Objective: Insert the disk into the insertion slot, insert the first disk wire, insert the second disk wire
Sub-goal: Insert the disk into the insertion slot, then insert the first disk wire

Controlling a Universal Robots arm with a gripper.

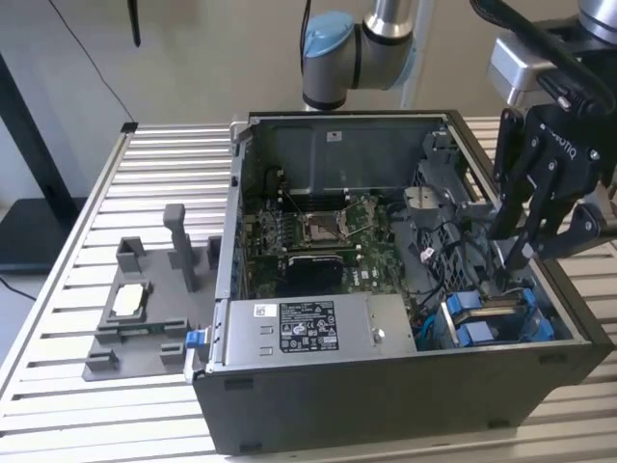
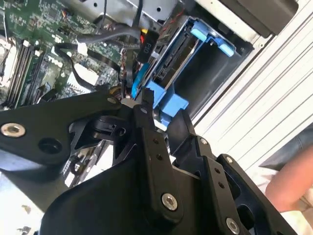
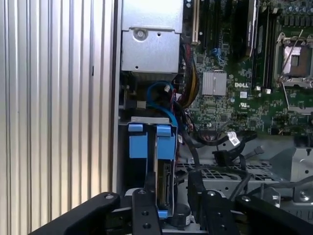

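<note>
The big open dark grey computer case (image 1: 386, 386) lies on the slatted bench. At the exterior view's right, its blue-edged grey metal insertion slot (image 1: 461, 318) holds the silver-grey disk (image 3: 164, 182), standing on edge in its blue carrier. The black gripper (image 1: 516, 260) hangs above, fingers spread either side, unclenched.

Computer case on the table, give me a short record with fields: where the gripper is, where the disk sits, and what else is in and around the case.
case: dark computer case, open side up, on a slatted table
gripper: hangs above the case, clear of the drive cage, directly over the disk
disk: on edge in the insertion slot, with blue carrier tabs beside it
wire: blue wire loops beside the cage
power supply: silver box along the near wall
motherboard: mid-case
outside: grey fixture at the exterior view's left
</note>
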